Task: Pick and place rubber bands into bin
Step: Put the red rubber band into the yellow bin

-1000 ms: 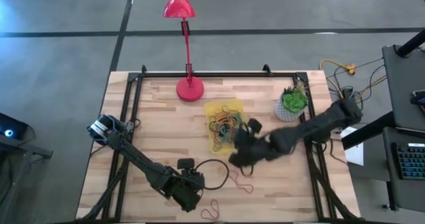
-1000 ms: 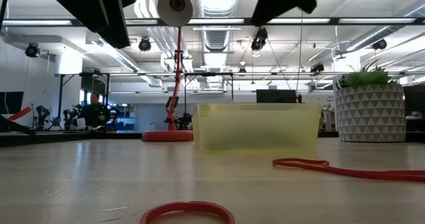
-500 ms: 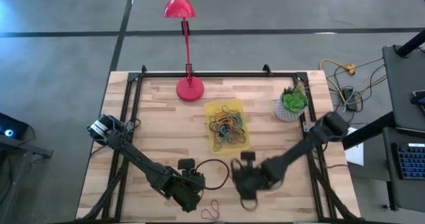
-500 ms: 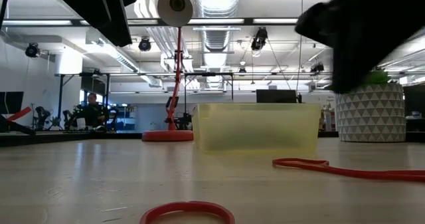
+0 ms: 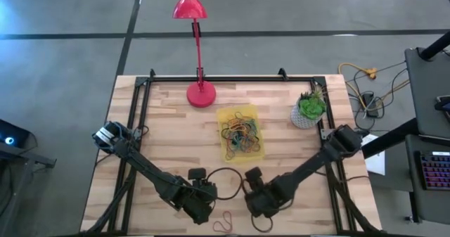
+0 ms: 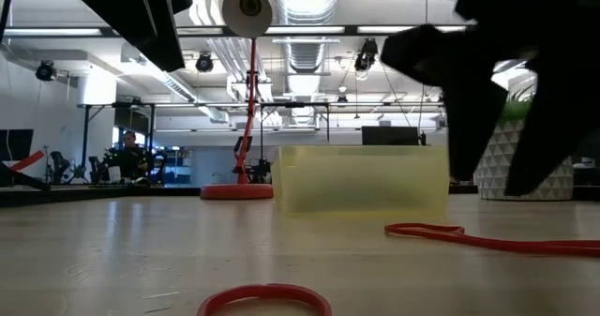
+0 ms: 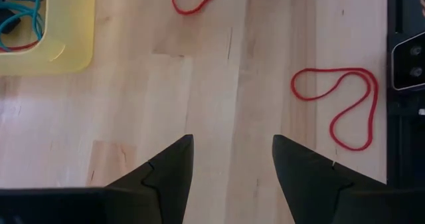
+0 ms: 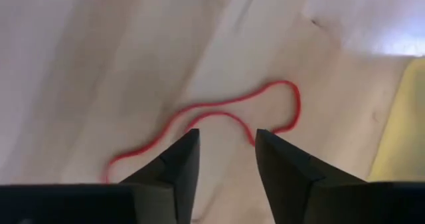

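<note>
The yellow bin sits mid-table and holds many coloured rubber bands. A red rubber band lies flat on the wood near the bin, and my right gripper stands open just above it, one finger on either side of its middle. Another red band lies by the table's near edge and shows in the left wrist view. My left gripper hovers open beside it, at the near left.
A red lamp base stands at the far middle and a white pot with a green plant at the far right. Black frame rails run along both table sides. A dark cable loops over the wood between the two grippers.
My right gripper has come from over the bin toward the table's near edge and down to just above the red band, rolling its wrist on the way. Its fingers have opened. The bands on the table have not moved.
</note>
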Robot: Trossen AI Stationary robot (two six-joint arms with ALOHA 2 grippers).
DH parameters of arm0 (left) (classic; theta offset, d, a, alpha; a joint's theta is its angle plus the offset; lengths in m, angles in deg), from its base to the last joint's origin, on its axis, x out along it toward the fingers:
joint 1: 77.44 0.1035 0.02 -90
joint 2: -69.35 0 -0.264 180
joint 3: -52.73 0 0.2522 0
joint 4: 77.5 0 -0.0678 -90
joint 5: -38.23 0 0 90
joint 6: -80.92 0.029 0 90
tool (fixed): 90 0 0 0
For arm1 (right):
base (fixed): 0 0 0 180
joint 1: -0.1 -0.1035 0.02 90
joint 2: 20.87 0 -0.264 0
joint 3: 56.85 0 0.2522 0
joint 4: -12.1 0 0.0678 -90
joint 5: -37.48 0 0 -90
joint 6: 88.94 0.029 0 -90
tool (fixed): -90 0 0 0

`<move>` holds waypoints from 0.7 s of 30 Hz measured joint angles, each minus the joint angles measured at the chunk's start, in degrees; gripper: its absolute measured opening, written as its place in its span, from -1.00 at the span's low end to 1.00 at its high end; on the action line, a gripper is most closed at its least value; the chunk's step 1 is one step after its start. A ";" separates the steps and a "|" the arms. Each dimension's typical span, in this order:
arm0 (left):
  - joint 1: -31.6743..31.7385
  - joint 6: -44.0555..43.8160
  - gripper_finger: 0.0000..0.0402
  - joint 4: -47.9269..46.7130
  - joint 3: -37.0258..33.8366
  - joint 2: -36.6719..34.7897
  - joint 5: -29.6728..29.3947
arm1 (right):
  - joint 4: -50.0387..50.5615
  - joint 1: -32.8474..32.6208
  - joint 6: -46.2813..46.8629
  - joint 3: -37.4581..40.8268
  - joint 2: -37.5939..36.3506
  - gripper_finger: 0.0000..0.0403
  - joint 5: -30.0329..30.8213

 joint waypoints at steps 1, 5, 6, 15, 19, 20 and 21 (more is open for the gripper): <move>0.00 -0.03 -0.06 -0.10 -0.08 0.00 -0.01 | -0.14 0.71 -0.48 0.00 0.06 -0.31 -0.74; 0.02 -0.10 -0.06 -0.03 -0.21 0.00 -0.01 | -1.80 3.44 -1.52 0.00 0.04 -0.28 -6.85; 0.02 -0.10 -0.06 -0.03 -0.21 0.00 -0.01 | -1.67 3.92 -1.59 0.09 0.04 -0.28 -8.17; 0.02 -0.12 -0.06 -0.03 -0.21 0.00 -0.01 | -4.70 4.41 -6.90 0.70 0.28 -0.22 -10.03; 0.02 -0.12 -0.06 -0.03 -0.21 0.00 -0.01 | -6.37 4.45 -7.11 1.27 0.28 -0.10 -9.97; 0.02 -0.12 -0.06 -0.01 -0.21 0.00 -0.01 | -6.54 4.47 -7.11 1.53 0.30 -0.07 -9.96; 0.02 -0.12 -0.06 -0.01 -0.21 0.00 -0.01 | -6.82 4.53 -7.12 1.77 0.30 -0.03 -9.97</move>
